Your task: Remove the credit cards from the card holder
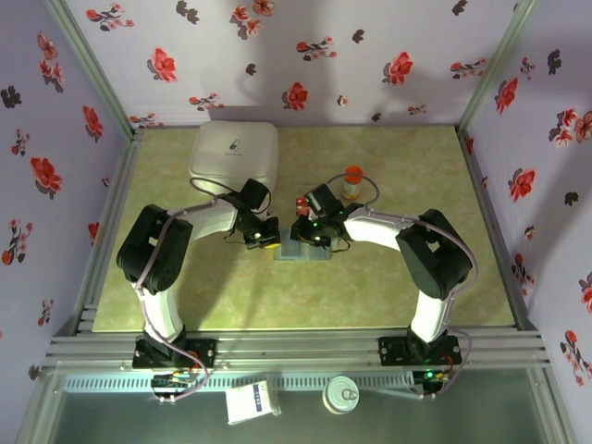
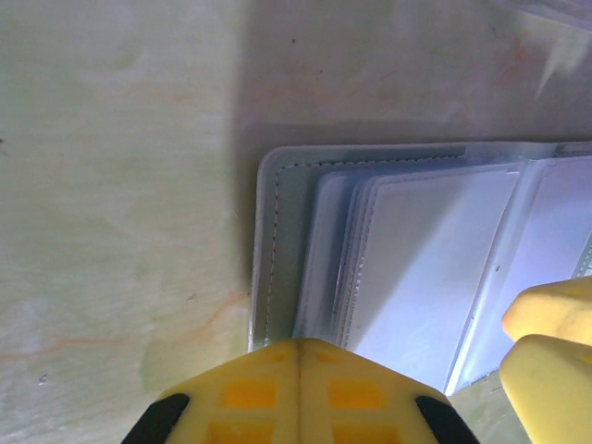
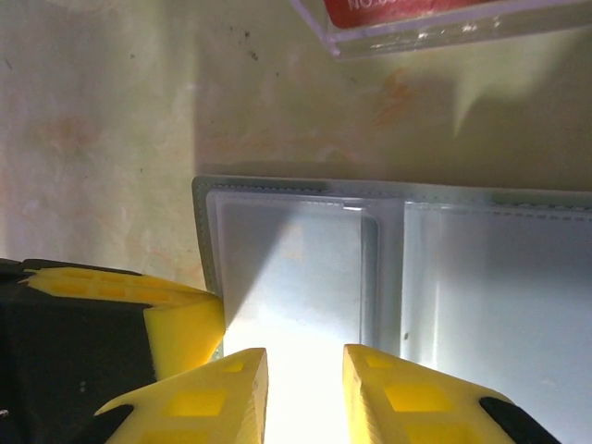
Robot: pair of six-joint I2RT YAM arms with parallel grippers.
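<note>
- Top view: the card holder (image 1: 303,252) lies open and flat on the tabletop (image 1: 416,296), about midway between the two arms.
- The left fingers (image 1: 262,239) are down at its left edge and the right fingers (image 1: 311,237) are over its far part. From this height I cannot tell how either pair stands.
- A small red card (image 1: 300,201) lies just beyond the holder.
- A white box (image 1: 234,157) sits to the far left of it, and an orange-capped bottle (image 1: 352,182) stands to the far right.
- On the near ledge below the arm bases are a white-and-blue packet (image 1: 252,402) and a round tin (image 1: 340,393).
- Left wrist view: the left fingers (image 2: 298,356) are pressed together with only a seam between them, their tip at the near edge of the card holder (image 2: 416,250).
- Whether a thin sleeve is caught in that seam cannot be told.
- The holder's stitched grey border and stacked clear sleeves lie open on the tabletop (image 2: 111,185). No card face shows in the sleeves.
- The right fingers (image 2: 555,319) reach in over the holder's right part.
- Right wrist view: the right fingers (image 3: 242,375) stand apart, with a bright gap between them, over the left panel of the card holder (image 3: 481,277).
- One of the left fingers (image 3: 185,324) touches the holder's left edge.
- The red card (image 3: 407,9), inside a clear plastic cover, lies on the tabletop (image 3: 92,92) beyond the holder and apart from it.
</note>
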